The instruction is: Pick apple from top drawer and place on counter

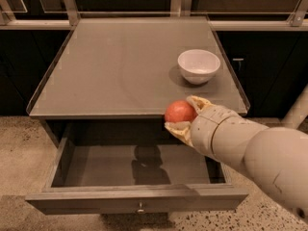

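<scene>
The apple [179,111] is a small red-orange fruit held between the two pale fingers of my gripper [185,113]. The gripper is shut on it and holds it in the air at the counter's front edge, above the open top drawer [96,167]. The drawer is pulled out, dark grey-brown, with a small metal knob [140,209] on its front, and its inside shows only shadow. The counter [120,66] is a flat grey top with a thin pale edge. My arm [255,148] comes in from the lower right.
A white bowl [198,66] stands on the right part of the counter, just behind the gripper. Dark cabinets and metal rails run along the back. Speckled floor [19,148] lies to the left and right of the cabinet.
</scene>
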Controlling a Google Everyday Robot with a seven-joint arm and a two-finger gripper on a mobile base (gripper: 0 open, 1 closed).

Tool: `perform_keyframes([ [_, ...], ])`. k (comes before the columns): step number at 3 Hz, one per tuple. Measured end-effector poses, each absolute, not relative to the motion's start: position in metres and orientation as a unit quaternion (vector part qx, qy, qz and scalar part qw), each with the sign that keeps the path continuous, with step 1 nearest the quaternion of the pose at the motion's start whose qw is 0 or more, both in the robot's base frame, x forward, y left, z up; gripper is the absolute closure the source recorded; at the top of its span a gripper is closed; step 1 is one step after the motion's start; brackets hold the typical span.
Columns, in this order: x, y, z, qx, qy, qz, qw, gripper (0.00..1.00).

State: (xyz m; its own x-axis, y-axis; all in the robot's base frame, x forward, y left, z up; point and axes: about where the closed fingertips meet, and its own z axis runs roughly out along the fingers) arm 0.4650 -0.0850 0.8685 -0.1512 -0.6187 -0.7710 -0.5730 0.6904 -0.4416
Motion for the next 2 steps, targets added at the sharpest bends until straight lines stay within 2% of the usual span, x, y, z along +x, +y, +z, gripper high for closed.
perform_keyframes([
  [1,0.473,-0.079,0.883,-0.408,0.743,-0.024,0.531,1.00],
  [2,0.502,-0.067,0.890,-0.428,0.723,0.009,0.542,1.00],
])
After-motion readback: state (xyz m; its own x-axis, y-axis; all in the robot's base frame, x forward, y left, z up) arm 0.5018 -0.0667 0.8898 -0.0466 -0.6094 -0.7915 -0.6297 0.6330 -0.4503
